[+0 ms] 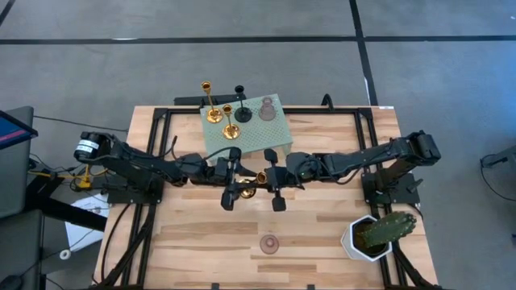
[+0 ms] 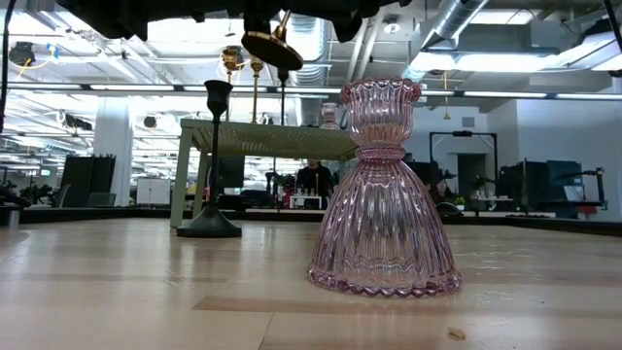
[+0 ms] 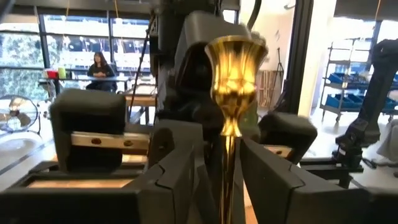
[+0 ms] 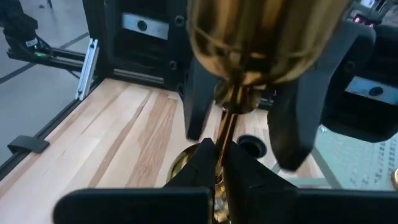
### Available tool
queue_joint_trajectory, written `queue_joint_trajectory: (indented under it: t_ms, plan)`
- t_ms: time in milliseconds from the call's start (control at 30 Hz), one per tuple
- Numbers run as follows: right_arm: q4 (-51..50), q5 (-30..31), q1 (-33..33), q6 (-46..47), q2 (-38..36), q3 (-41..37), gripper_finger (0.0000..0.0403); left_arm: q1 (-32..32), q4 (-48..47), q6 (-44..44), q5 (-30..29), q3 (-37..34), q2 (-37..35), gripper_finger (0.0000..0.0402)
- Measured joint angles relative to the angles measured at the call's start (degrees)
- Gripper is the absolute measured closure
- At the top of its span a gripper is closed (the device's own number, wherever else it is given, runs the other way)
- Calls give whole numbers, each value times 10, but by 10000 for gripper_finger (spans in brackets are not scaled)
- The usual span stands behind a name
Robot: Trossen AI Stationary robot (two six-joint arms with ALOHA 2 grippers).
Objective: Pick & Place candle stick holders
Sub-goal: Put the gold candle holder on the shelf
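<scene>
A gold candle stick holder [image 1: 251,185] hangs in the air above the table's middle, between my two grippers. My right gripper [image 1: 272,181] is shut on its stem. My left gripper [image 1: 235,181] is open, and its fingers stand on either side of the stem below the cup [image 3: 236,62] without clearly touching it. In the low view the gold base [image 2: 272,47] shows tilted, high above the table. A pink glass holder [image 1: 268,243] stands on its base near the table's near edge. Two gold holders [image 1: 219,113], a black one [image 1: 243,113] and a pink one [image 1: 267,107] stand on the green platform [image 1: 258,141]. My right gripper pinches the gold holder's thin stem [image 4: 225,127] between its two fingers, well above the round base [image 4: 186,163]. The fingers come level from the table's right and lie across the stem. The holder is lifted clear of the table and tilted.
A green cactus in a white pot [image 1: 375,235] stands at the near right corner. The green platform stands at the table's far middle. A black holder [image 2: 214,160] shows in the low view beside the platform's leg. The black frame [image 1: 145,161] rims the table.
</scene>
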Motion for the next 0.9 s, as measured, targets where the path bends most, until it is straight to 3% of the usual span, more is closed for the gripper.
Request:
queue_joint_trajectory:
  t_ms: [333, 700, 900]
  plan:
    - [-21, 0, -3, 17, -1, -1, 403, -1, 4, -4, 6, 35, 47, 281]
    - [-29, 5, 1, 13, 0, 0, 402, 0, -1, 2, 3, 38, 44, 368]
    - [-34, 5, 1, 13, 0, 0, 394, 0, -6, 6, 3, 38, 43, 368]
